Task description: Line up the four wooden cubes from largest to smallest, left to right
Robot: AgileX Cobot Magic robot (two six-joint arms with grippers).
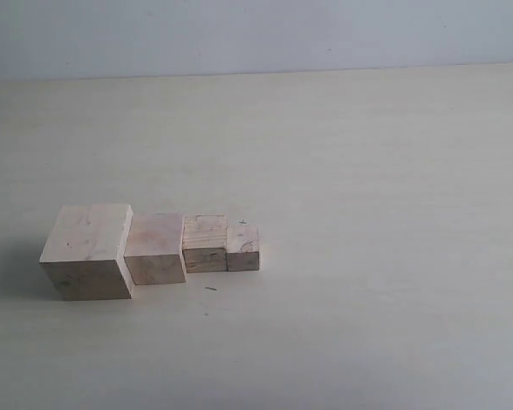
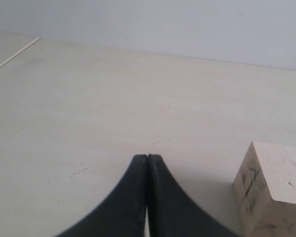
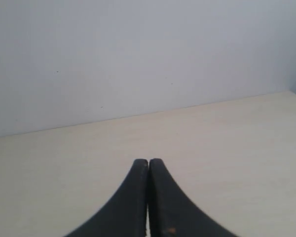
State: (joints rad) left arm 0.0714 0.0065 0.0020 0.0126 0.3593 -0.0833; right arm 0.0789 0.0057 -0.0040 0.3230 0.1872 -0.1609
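In the exterior view four pale wooden cubes stand touching in a row on the table. From left to right they are the big cube (image 1: 87,250), the medium cube (image 1: 155,248), the smaller cube with darker grain lines (image 1: 205,243) and the tiny cube (image 1: 243,248). Neither arm shows in that view. My left gripper (image 2: 147,157) is shut with nothing between its black fingers, and one wooden cube (image 2: 272,190) stands close beside it. My right gripper (image 3: 148,161) is also shut and empty, with no cube in its view.
The cream tabletop (image 1: 368,213) runs back to a pale blue-grey wall (image 1: 256,34). A small dark mark (image 1: 211,289) lies just in front of the row. A table edge (image 2: 12,57) shows in the left wrist view.
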